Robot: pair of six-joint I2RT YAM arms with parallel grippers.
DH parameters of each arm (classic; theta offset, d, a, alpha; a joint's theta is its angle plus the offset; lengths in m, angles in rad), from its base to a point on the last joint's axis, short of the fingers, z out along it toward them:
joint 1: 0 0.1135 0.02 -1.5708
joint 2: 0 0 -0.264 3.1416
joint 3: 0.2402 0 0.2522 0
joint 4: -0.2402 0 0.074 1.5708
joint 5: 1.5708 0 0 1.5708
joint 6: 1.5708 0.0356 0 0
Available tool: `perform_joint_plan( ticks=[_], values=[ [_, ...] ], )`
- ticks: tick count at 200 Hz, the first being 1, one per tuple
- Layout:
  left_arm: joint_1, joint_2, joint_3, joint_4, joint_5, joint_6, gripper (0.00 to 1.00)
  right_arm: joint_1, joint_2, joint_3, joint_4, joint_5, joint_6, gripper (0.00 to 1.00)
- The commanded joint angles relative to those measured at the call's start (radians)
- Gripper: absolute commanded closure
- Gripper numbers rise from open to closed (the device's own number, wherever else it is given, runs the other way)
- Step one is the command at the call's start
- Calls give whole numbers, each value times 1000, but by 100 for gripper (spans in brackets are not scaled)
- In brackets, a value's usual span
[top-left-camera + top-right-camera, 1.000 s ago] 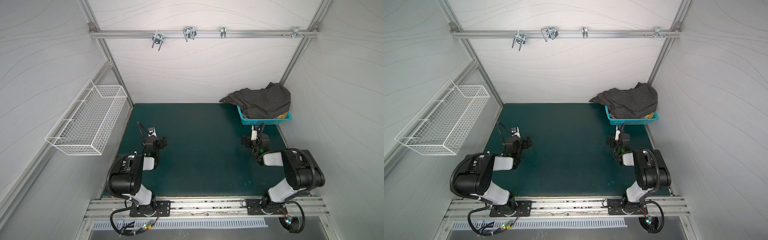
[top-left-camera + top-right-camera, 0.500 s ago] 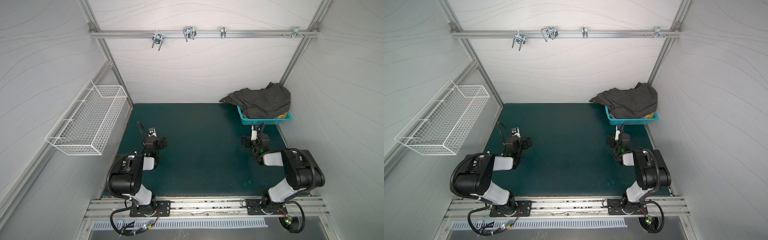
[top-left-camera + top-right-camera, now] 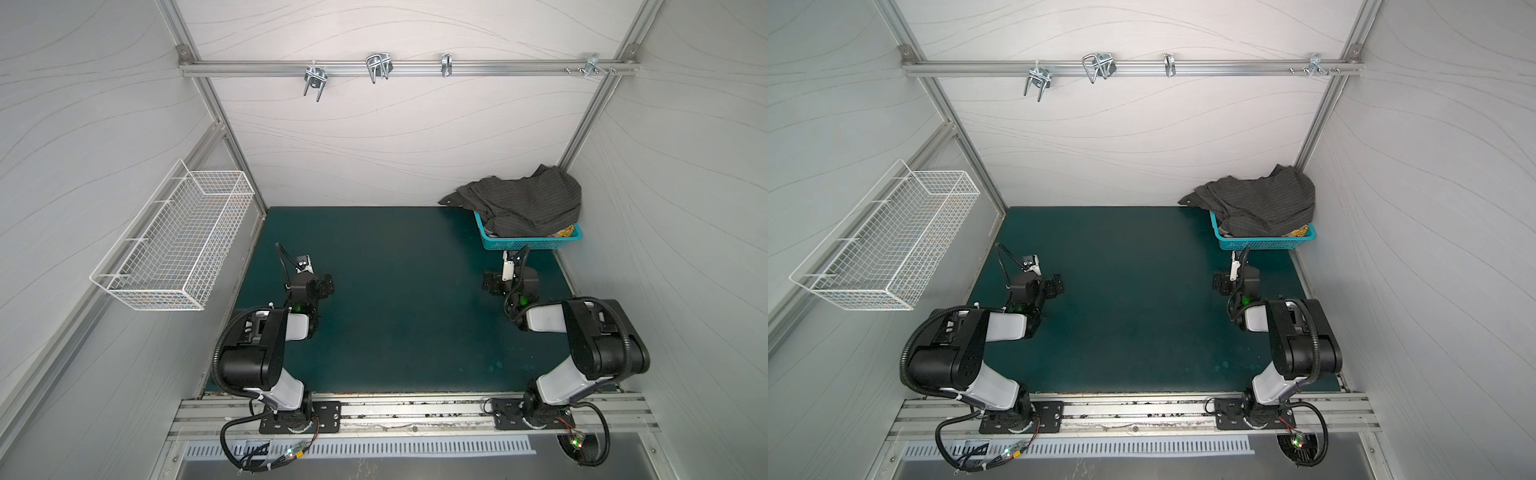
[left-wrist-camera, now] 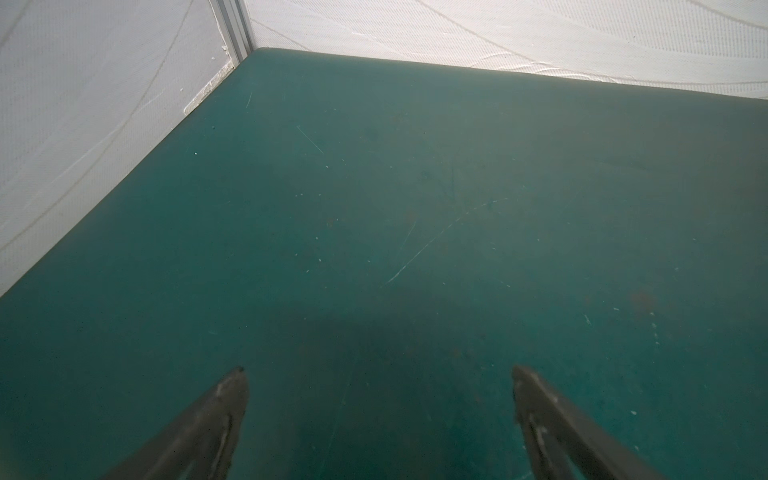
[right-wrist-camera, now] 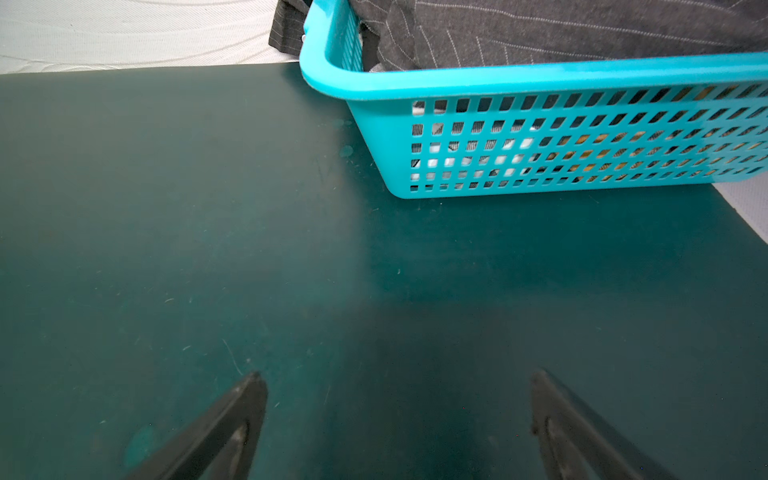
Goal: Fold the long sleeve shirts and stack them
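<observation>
Nothing has moved: left gripper (image 4: 378, 376) and right gripper (image 5: 398, 378) hang spread and empty, so folding hasn't begun; the charcoal pinstriped shirt (image 3: 523, 203) drapes over the teal basket (image 3: 528, 243), seemingly atop others.

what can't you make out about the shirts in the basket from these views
- Both top views: the grey pinstriped shirt covers the teal basket; only a corner of yellow cloth shows, so the shirt count is unclear.
- Right wrist view: the basket's lattice lets through only specks of cloth; the frame edge cuts the basket off.
- Left wrist view: only the green mat, no shirts.
</observation>
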Motion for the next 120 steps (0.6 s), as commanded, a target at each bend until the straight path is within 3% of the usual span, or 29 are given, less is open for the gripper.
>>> perform_joint_plan(
  ticks=[1,31,40,54,69,79,89,102,113,120],
  values=[
    [-1,-12,32,23,-4,11,0,1,-19,-5,18,-5,-16,1],
    [-1,-15,34,16,0,10,0,6,-29,1,30,26,-15,1],
    [-7,-33,43,28,-32,26,0,37,-103,93,-189,152,-12,1],
    [-27,-145,240,-421,-64,15,0,70,-191,366,-639,245,38,1],
    [-27,-183,456,-673,-48,-91,0,64,-201,658,-1034,242,155,1],
    [-27,-160,631,-863,-12,-217,2,60,-187,749,-1086,227,221,1],
    [-32,-113,801,-1031,43,-313,8,30,-170,791,-1120,237,369,1],
    [-56,-56,944,-1163,132,-423,12,-75,-124,883,-1183,60,498,1],
    [-101,-32,1010,-1215,165,-469,14,-111,-40,1021,-1290,-10,533,1],
    [-144,-34,1021,-1224,170,-471,14,-109,26,1121,-1350,-32,493,2]
  ],
)
